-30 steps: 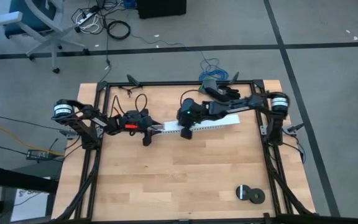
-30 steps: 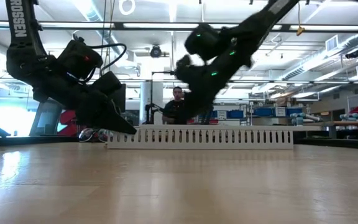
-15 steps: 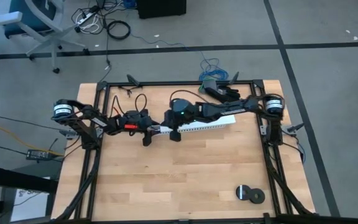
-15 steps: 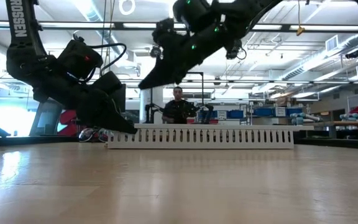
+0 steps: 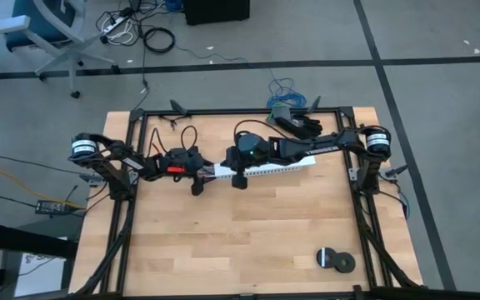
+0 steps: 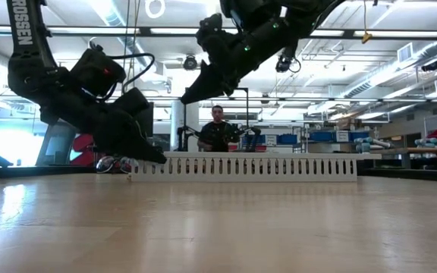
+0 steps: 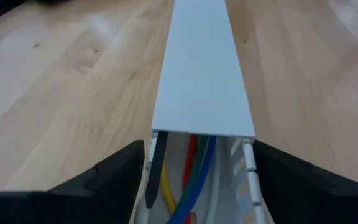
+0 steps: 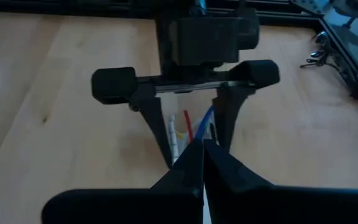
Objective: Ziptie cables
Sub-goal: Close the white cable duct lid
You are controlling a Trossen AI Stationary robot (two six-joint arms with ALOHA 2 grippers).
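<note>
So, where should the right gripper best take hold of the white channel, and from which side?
Across its narrow width, on the free stretch toward the right end, coming straight down. The white channel lies flat on the table, so only its two slotted side walls give opposite faces. The left gripper is open around the left end; the right gripper, shut above it, would need to open first.
</note>
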